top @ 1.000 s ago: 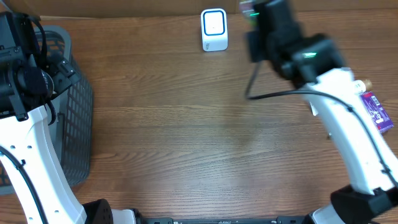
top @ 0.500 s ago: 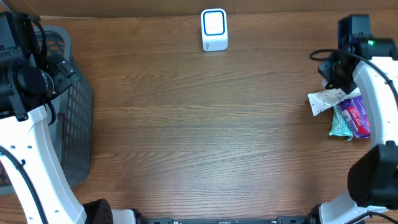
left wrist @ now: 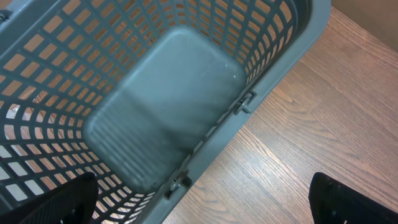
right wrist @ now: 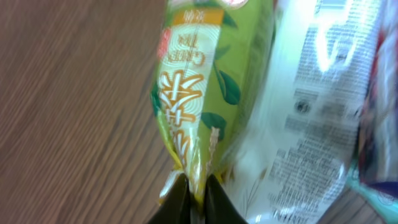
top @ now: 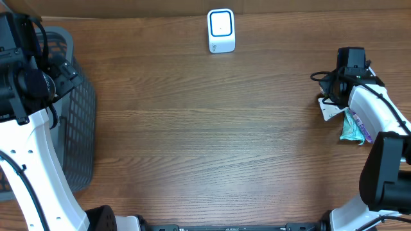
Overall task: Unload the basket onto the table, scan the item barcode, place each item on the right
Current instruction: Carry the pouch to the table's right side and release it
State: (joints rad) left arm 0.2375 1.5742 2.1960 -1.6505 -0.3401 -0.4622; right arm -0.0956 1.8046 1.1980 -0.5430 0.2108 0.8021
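Note:
In the right wrist view my right gripper (right wrist: 198, 190) is shut on the sealed edge of a green tea packet (right wrist: 199, 81), which lies partly over a white printed packet (right wrist: 305, 106). From overhead, the right gripper (top: 334, 96) sits at the table's right edge on a small pile of packets (top: 353, 125). The white barcode scanner (top: 221, 30) stands at the back centre, far from that pile. My left gripper (left wrist: 202, 205) hangs open above the grey basket (left wrist: 161, 106), nothing between its fingers (left wrist: 62, 199).
The grey mesh basket (top: 74, 115) fills the table's left edge. A purple wrapper (right wrist: 379, 124) lies beside the white packet. Bare wood tabletop (top: 212, 135) stretches between basket, scanner and pile.
The right arm has swung from beside the scanner over to the right edge and come down onto the pile of packets. The left arm has not moved.

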